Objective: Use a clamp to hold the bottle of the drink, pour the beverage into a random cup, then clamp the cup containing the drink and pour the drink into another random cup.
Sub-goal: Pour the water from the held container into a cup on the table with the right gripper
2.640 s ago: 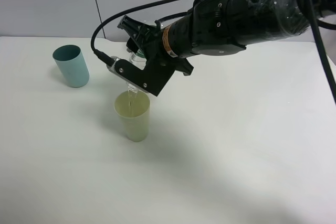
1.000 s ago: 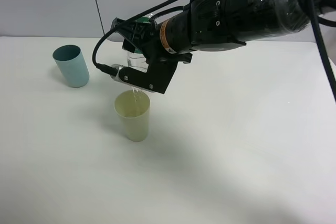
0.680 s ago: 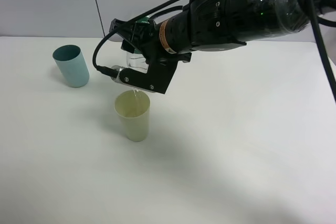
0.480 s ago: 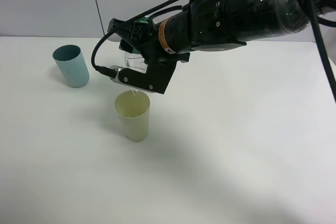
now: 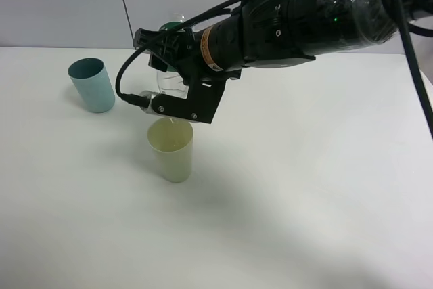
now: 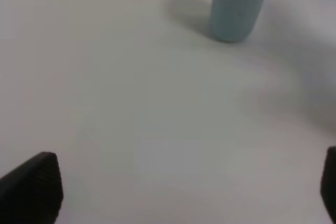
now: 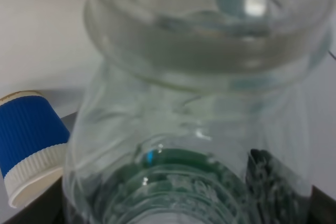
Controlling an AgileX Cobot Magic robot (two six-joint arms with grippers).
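My right gripper [image 5: 166,51] is shut on a clear bottle [image 5: 169,84], which is tipped steeply with its mouth just above the pale yellow-green cup [image 5: 170,148] at mid table. The bottle's green end points up. In the right wrist view the clear bottle [image 7: 189,114] fills the picture. A teal cup [image 5: 92,84] stands upright at the far left, well apart from the bottle. It also shows in the left wrist view [image 6: 240,4]. My left gripper [image 6: 181,192] is open and empty high over bare table, short of the teal cup, and is out of the exterior high view.
The white table [image 5: 304,187] spreads to the right and front of the cups. A blue ribbed cup-like thing with a white rim [image 7: 29,140] shows beside the bottle in the right wrist view, and a bit of it at the top right corner of the left wrist view. My right arm [image 5: 318,18] reaches across from the upper right.
My right gripper has rolled further and shifted slightly left, lifting the bottle's green end higher and tipping it more steeply over the yellow-green cup. The cups have not moved.
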